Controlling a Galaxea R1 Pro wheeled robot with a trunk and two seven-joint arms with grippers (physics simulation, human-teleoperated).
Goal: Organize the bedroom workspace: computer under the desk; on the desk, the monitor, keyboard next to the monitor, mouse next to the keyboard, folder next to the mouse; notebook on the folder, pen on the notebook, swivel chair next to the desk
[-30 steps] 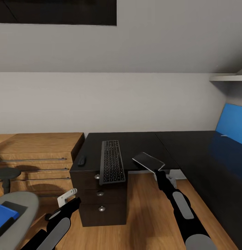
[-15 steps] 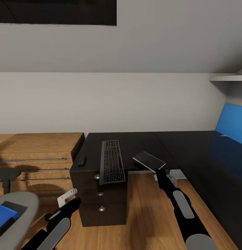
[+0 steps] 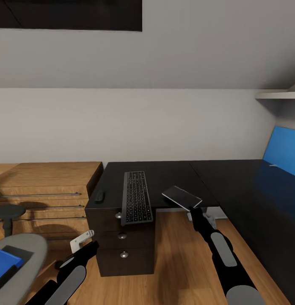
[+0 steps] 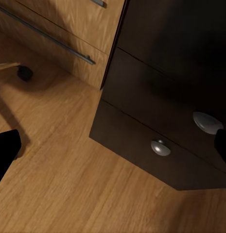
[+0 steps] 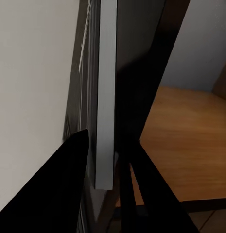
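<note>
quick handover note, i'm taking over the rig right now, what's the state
Left claw: open, empty, low by the drawer unit.
Right claw: shut on the notebook, held tilted at the front edge of the desk.
Done: keyboard on the desk, its near end overhanging the edge; mouse beside it.
Left: the folder lies on the chair; move it next to the mouse, then stack notebook and pen, then bring the chair up to the desk.
The small whitish stick far along the desk may be the pen.
</note>
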